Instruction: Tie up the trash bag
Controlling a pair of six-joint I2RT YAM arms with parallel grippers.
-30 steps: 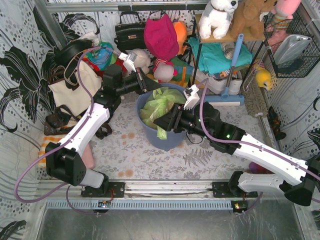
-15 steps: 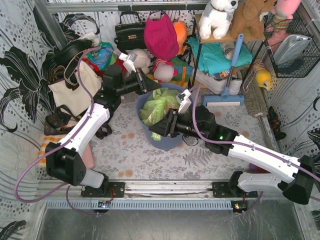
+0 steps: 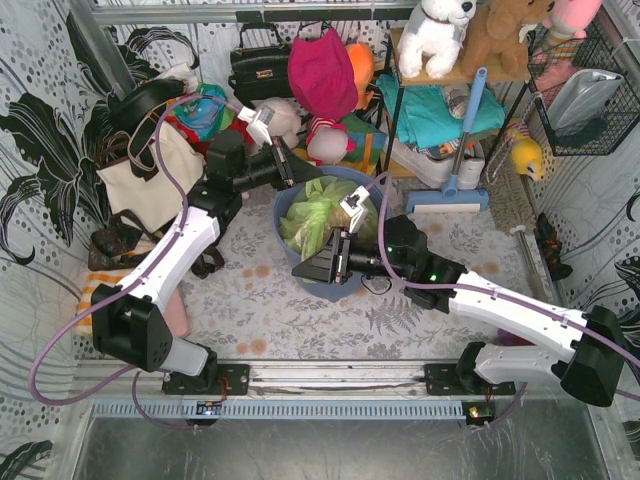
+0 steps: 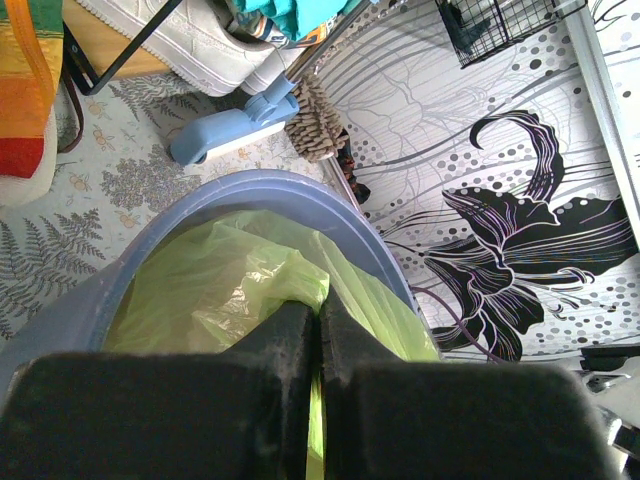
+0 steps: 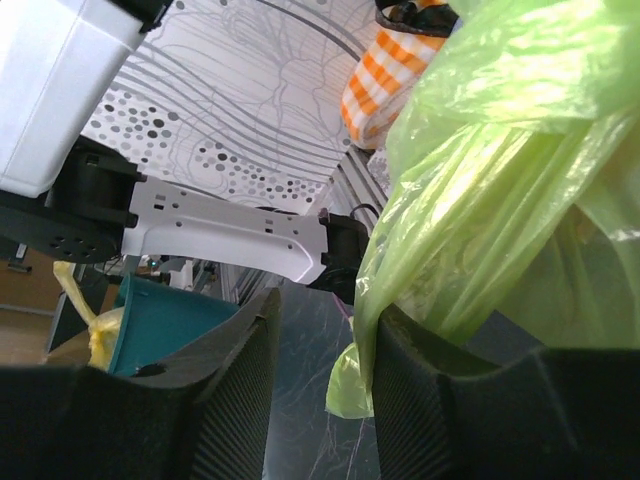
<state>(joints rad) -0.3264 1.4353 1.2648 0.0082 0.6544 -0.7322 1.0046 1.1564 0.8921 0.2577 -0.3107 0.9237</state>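
Left gripper [image 4: 319,312], frame bottom: jaws clamped on the trash bag [image 4: 250,290] rim, likely anchoring it above the bin [image 4: 150,215]. Right gripper [image 5: 322,305] jaws parted, plastic just beside.

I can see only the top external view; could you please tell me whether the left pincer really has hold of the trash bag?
Observer: Yes. In the left wrist view the left pincer is shut on a fold of the trash bag, and a green sliver shows between its fingers.
Operator: Thank you. And has the right pincer gripped it too?
Observer: No. Its own wrist view shows the right pincer open, with a clear gap. A tail of the bag hangs in that gap against one finger and is not clamped.
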